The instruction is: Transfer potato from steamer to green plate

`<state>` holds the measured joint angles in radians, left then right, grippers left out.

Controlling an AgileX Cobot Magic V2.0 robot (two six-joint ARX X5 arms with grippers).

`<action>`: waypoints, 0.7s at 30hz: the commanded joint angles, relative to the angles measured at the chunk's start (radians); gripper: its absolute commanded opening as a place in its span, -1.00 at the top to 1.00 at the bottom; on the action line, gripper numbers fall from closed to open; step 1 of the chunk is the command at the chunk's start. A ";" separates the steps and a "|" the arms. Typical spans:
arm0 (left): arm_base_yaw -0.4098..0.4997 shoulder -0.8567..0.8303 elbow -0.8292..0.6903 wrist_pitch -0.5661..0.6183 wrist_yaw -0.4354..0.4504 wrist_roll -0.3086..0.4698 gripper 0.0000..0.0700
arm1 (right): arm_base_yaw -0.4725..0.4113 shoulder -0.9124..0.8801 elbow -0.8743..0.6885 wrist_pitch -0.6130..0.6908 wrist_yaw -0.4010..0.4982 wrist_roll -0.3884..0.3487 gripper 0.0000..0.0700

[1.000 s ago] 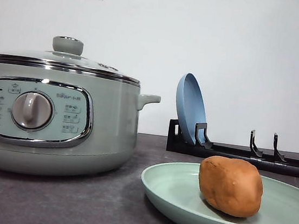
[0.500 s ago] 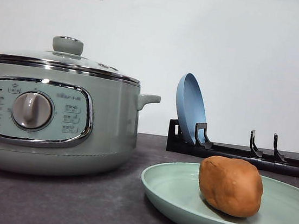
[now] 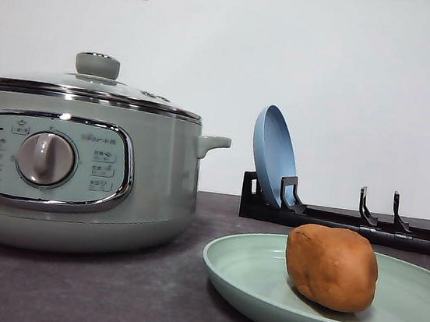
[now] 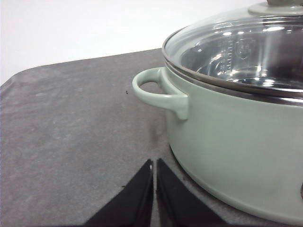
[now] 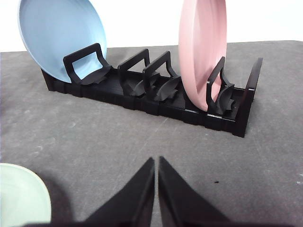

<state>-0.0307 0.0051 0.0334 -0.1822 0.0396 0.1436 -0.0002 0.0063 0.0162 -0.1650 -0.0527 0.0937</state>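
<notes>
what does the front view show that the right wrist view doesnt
Front view: the steamer with its lid on and the potato lying on the green plate.

Right wrist view: the shut right pincer over the dark table.

Both: the blue plate and pink dish upright in the black rack, plus part of the green plate.

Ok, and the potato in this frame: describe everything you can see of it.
The potato is a lumpy, rounded oval with matte orange-brown skin, slightly paler on top where the light falls. It looks whole and unmarked. It lies on its side inside the green plate, resting on the plate's shallow floor toward the right of the front view, with a soft shadow beneath it. Nothing else touches it. The steamer stands apart to its left, lid on.
</notes>
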 commanded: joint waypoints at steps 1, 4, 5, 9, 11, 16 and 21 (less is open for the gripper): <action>0.001 -0.002 -0.018 -0.010 0.001 -0.003 0.99 | 0.000 -0.003 -0.005 0.010 0.001 -0.001 1.00; 0.000 -0.002 -0.018 -0.010 0.001 -0.003 0.99 | 0.000 -0.003 -0.005 0.010 0.001 -0.001 1.00; 0.001 -0.002 -0.018 -0.010 0.001 -0.003 0.99 | 0.000 -0.003 -0.005 0.010 0.001 -0.001 1.00; 0.000 -0.002 -0.018 -0.010 0.001 -0.003 0.99 | 0.000 -0.003 -0.005 0.010 0.001 -0.001 1.00; 0.000 -0.002 -0.018 -0.010 0.001 -0.003 0.99 | 0.000 -0.003 -0.005 0.010 0.001 -0.001 1.00; 0.000 -0.002 -0.018 -0.010 0.001 -0.003 0.99 | 0.000 -0.003 -0.005 0.010 0.001 -0.001 1.00; 0.000 -0.002 -0.018 -0.010 0.001 -0.003 0.99 | 0.000 -0.003 -0.005 0.010 0.001 -0.001 1.00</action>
<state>-0.0307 0.0051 0.0334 -0.1822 0.0396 0.1436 -0.0002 0.0063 0.0162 -0.1650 -0.0528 0.0937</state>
